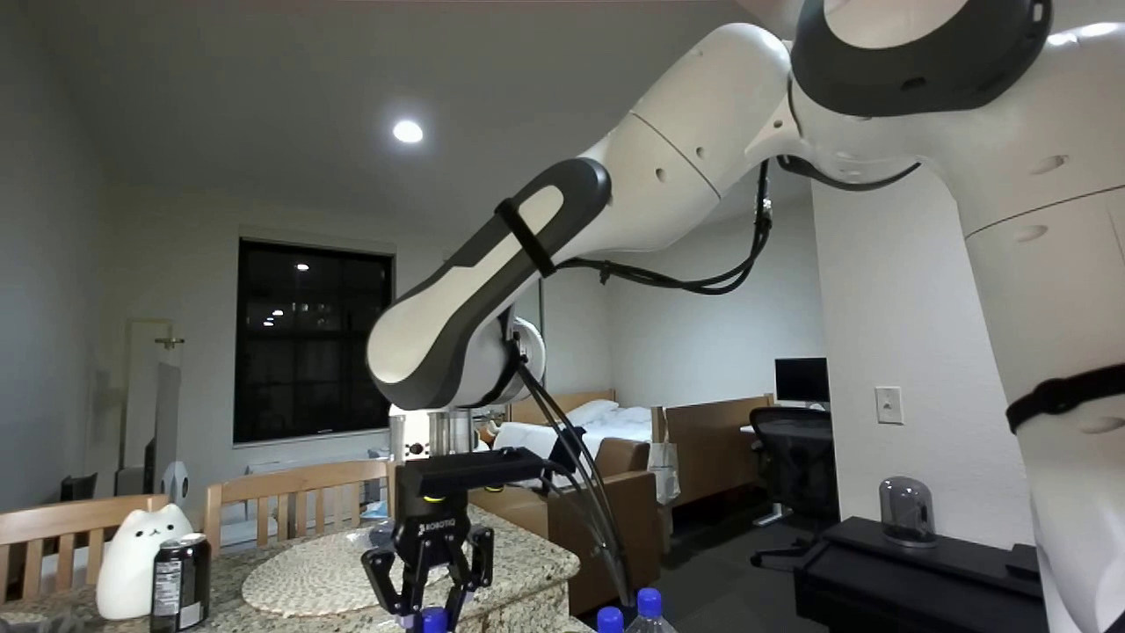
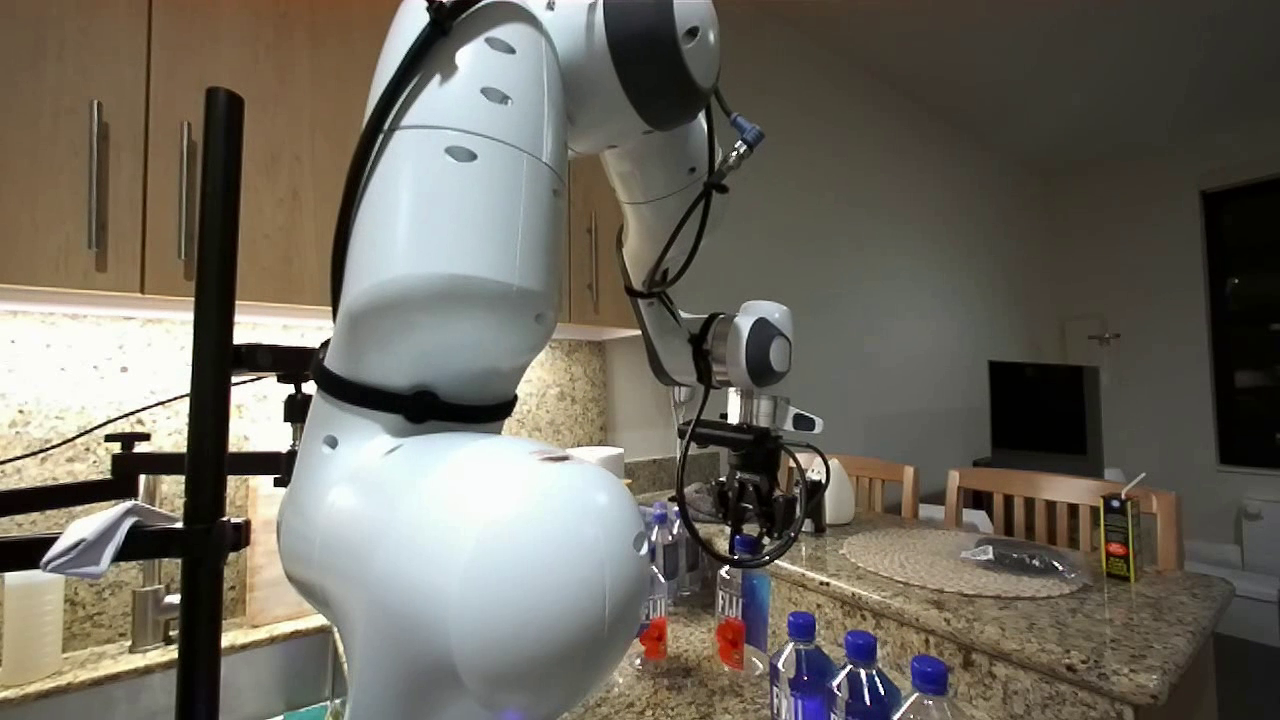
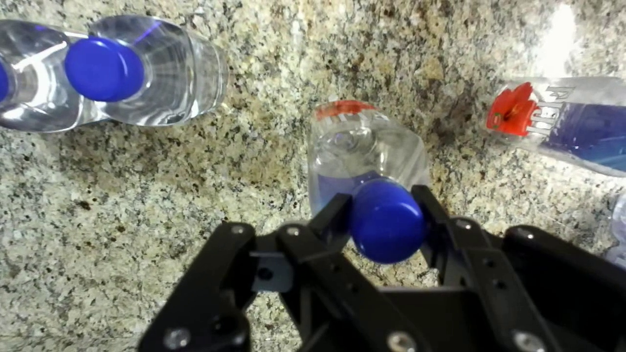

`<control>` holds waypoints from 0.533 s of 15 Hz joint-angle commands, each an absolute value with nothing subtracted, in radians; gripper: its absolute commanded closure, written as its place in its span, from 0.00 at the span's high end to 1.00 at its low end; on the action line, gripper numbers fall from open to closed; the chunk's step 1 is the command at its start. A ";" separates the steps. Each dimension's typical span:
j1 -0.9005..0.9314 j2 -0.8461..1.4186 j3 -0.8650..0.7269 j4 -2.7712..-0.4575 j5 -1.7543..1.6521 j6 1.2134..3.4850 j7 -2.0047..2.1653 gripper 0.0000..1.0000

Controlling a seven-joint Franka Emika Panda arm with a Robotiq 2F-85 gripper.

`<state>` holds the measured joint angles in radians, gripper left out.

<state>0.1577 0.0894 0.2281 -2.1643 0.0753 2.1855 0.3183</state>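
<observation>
Pinching a bottle (image 3: 369, 146) by its cap (image 3: 389, 227) with the end effector (image 3: 383, 210) closed snugly, other bottles (image 3: 171, 78) to either side of it; apparently done grasping, not yet releasing.

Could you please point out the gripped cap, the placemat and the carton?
Gripped cap (image 3: 388, 221): in the wrist view, blue top.
Placemat (image 1: 308, 576): in an exterior view, bare weave.
Carton (image 2: 1118, 540): in an exterior view, printed side.
</observation>
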 commanded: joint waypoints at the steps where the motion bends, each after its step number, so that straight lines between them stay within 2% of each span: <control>1: 0.175 0.089 0.210 -2.163 0.077 2.183 0.317 0.15; 8: 0.205 0.073 0.199 -2.218 0.023 2.240 0.430 0.15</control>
